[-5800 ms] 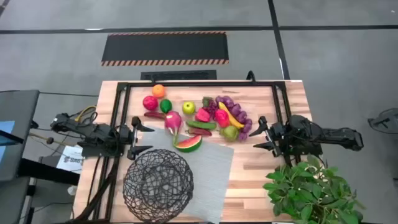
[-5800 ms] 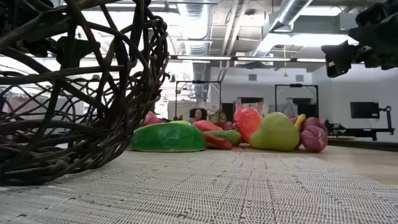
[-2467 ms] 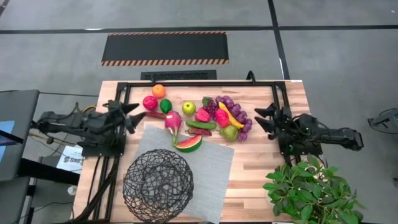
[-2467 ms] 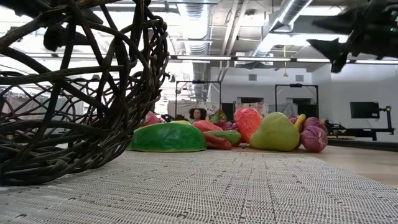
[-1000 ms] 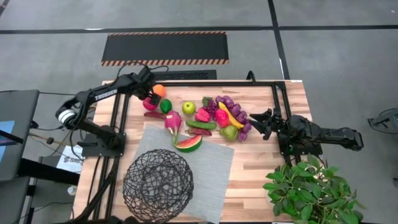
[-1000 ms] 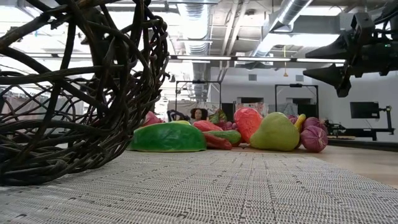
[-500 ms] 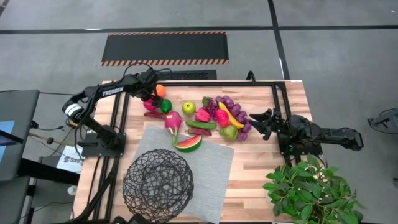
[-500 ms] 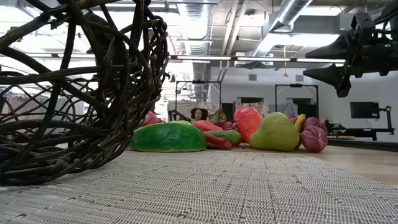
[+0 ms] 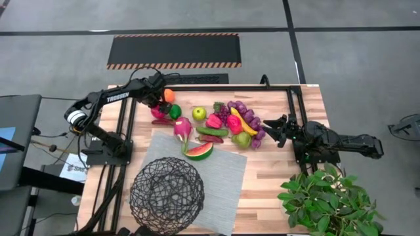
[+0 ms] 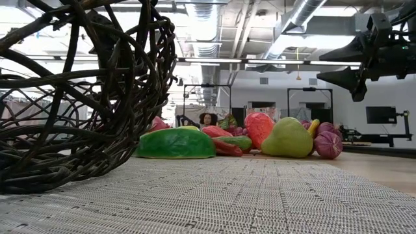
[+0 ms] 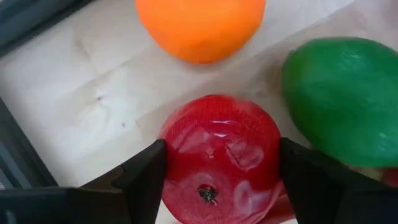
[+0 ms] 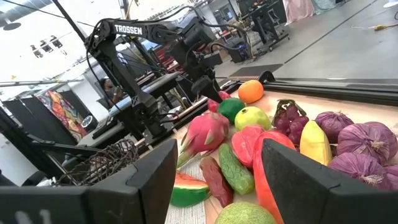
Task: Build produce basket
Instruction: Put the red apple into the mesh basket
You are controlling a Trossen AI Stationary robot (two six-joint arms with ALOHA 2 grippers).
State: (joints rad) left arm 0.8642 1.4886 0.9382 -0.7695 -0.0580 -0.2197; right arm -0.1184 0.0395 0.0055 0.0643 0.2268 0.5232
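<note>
My left gripper points down at the far left of the table, closed on a red apple. An orange and a lime lie just beside the apple. The rest of the produce lies in a loose heap on the wood and on the far edge of the grey mat. The dark wire basket stands on the mat at the near left. My right gripper waits open and level at the right, clear of the heap. My left gripper has the red apple between its two fingers, one finger on each of two opposite sides. The fingers come from above, pointing steeply down. The apple sits on the wooden table top, its stem pit facing up.
A black frame runs along the table's far and side edges. A leafy green plant stands at the near right corner. Bare wood lies between the mat and the plant.
My left gripper has tipped a little further down over the red apple, which it now mostly covers in the high view. The apple and the other produce have stayed in place.
</note>
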